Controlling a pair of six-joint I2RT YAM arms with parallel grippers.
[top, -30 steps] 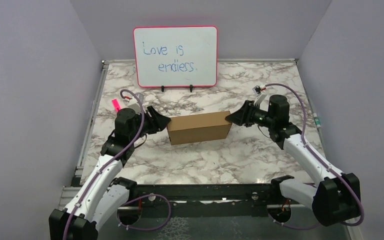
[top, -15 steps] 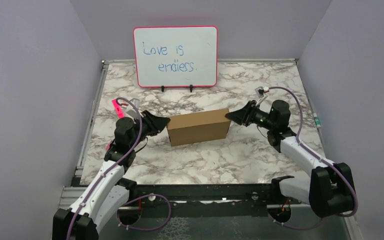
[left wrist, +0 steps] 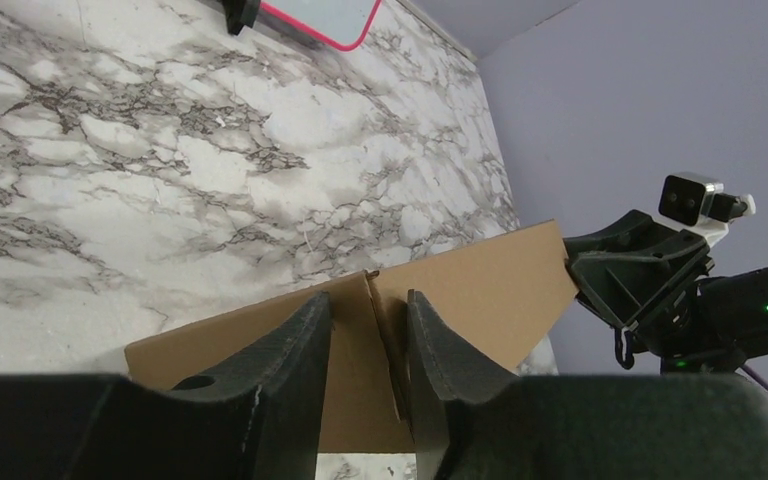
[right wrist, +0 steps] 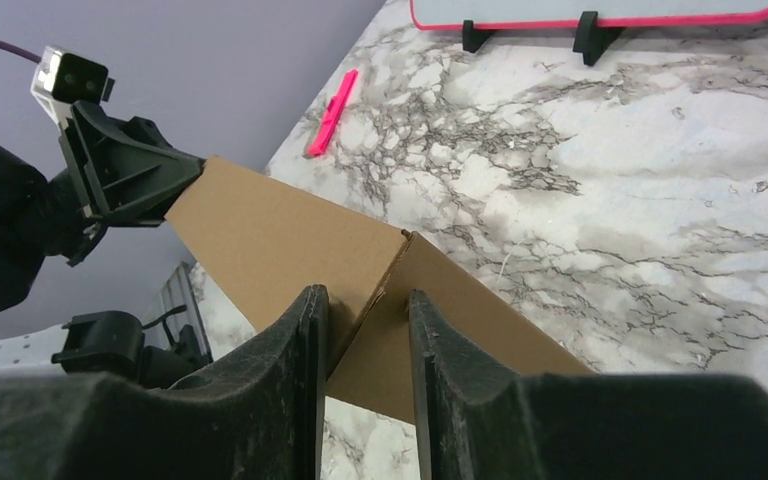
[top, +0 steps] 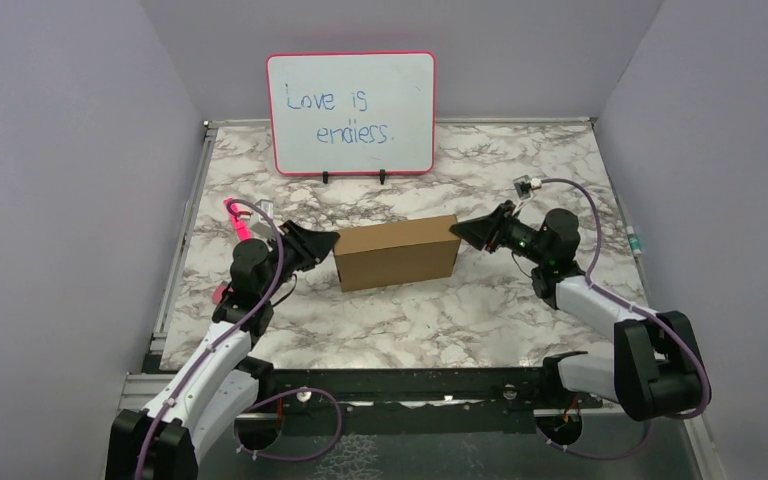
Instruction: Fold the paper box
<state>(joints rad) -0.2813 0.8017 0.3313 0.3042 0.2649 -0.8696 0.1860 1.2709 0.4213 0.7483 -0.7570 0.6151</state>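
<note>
The paper box [top: 397, 252], a closed brown cardboard mailer, lies lengthwise in the middle of the marble table. My left gripper [top: 328, 240] is at its left end. In the left wrist view its gripper [left wrist: 370, 297] straddles a vertical corner of the box [left wrist: 480, 290], one finger pressed on each face. My right gripper [top: 460, 232] is at the right end. In the right wrist view its gripper [right wrist: 365, 293] clamps the matching corner of the box [right wrist: 260, 230]. I cannot tell whether the box rests on the table or hangs just above it.
A pink-framed whiteboard [top: 351, 112] stands on small feet at the back of the table. A pink marker [top: 231, 210] lies left of my left gripper, by the table's left rail. Purple walls enclose the table on three sides.
Both grippers have narrowed onto the box's end corners. The box has shifted a little to the left, and both arms have changed pose slightly.
</note>
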